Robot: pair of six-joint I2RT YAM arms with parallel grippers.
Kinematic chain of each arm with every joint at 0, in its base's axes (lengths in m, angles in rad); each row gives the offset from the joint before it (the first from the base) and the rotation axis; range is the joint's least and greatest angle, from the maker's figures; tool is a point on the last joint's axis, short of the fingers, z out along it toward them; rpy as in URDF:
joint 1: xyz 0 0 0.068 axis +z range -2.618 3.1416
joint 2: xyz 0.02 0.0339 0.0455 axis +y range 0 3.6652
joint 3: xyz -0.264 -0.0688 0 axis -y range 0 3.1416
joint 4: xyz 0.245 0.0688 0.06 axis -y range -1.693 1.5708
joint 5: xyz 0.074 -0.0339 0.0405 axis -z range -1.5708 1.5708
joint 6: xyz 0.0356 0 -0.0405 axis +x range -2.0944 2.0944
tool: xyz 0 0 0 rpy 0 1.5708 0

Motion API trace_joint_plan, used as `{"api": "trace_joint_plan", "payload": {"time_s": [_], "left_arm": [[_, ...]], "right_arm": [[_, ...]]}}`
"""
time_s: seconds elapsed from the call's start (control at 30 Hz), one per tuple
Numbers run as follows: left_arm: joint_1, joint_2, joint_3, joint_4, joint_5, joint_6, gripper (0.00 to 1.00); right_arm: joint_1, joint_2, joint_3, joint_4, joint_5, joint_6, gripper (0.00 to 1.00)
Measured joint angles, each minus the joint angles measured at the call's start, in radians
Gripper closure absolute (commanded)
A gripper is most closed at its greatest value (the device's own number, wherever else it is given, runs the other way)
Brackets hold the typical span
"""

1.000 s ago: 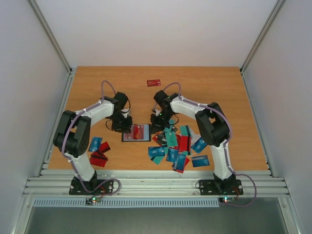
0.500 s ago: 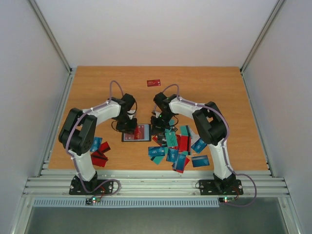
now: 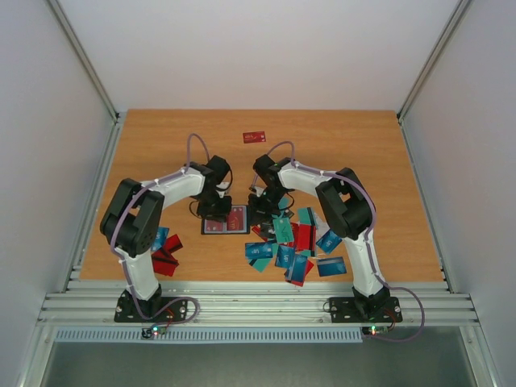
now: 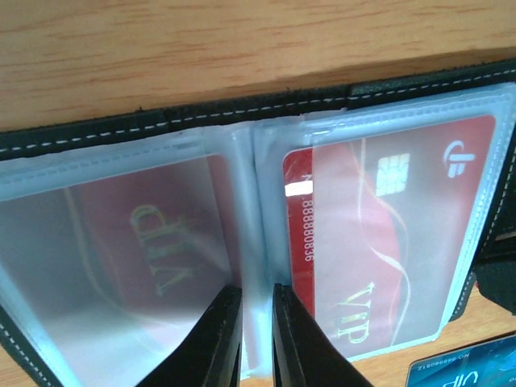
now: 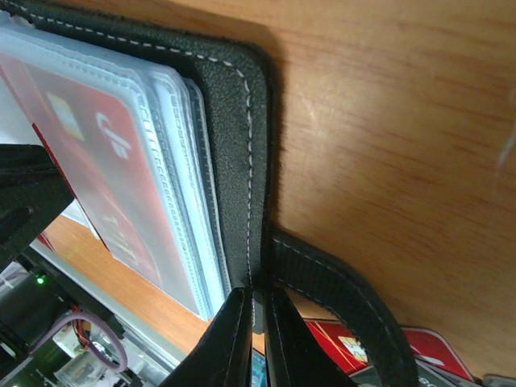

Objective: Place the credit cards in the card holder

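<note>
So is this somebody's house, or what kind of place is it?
Probably a robot lab booth: a wooden table boxed in by plain white walls, with two robot arms bolted to a metal rail.

Setting: robotics lab test cell. Evidence: white panel walls (image 3: 40, 121), aluminium extrusion rails (image 3: 258, 304), wooden tabletop (image 3: 347, 145), bolted left arm (image 3: 133, 230) and right arm (image 3: 355, 222).

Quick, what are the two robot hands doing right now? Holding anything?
Left gripper: slightly open, at the clear plastic sleeves of the card holder, not pinching them.
Right gripper: closed, pinching the card holder's black edge.
</note>
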Motion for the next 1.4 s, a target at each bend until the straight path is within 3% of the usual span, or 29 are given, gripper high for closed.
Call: {"api": "trace_joint_plan", "payload": {"time_s": [0.27,0.4,0.83,1.4], "left_arm": [[-0.008,0.002,0.002,0.012,-0.001,-0.016,0.80],[-0.008,-0.004,0.002,0.014,-0.002,-0.018,0.79],[-0.018,-0.124,-0.017,0.021,0.009,-0.019,0.85],[0.001,-0.051,-0.016,0.062,0.125,-0.003,0.91]], "right_arm": [[0.000,0.000,-0.002,-0.003,-0.003,-0.028,0.93],[0.000,-0.002,-0.002,-0.010,-0.002,-0.042,0.87],[-0.006,-0.092,-0.029,0.065,-0.061,-0.021,0.79],[-0.025,-0.055,-0.085,0.208,-0.145,0.105,0.72]]}}
